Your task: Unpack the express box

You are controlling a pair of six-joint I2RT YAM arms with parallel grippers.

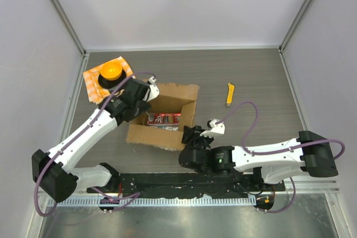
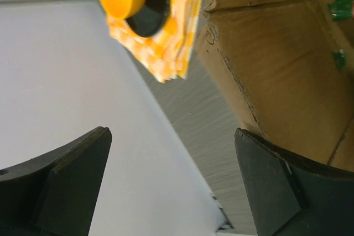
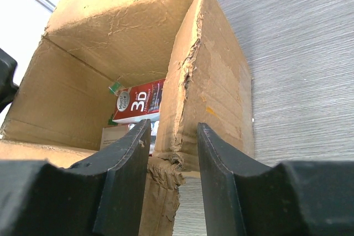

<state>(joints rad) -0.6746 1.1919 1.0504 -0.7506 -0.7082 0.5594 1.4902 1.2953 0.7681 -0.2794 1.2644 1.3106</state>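
The express box (image 1: 167, 96) is an open brown cardboard box in the middle of the table, flaps spread. A red and white package (image 1: 164, 119) lies inside; it also shows in the right wrist view (image 3: 138, 100). My right gripper (image 1: 192, 136) is at the box's near right corner. In its wrist view the gripper (image 3: 173, 128) straddles the torn corner of the box (image 3: 210, 92), and the cardboard fills the narrow gap at the tips. My left gripper (image 1: 127, 100) is outside the box's far left corner. It (image 2: 171, 134) is wide open and empty, with the box wall (image 2: 276, 70) beside its right finger.
An orange checkered cloth (image 1: 92, 85) with a round orange object (image 1: 110, 71) on a black base lies at the far left, close behind the left gripper; both show in the left wrist view (image 2: 166, 42). A yellow utility knife (image 1: 229, 94) lies right of the box.
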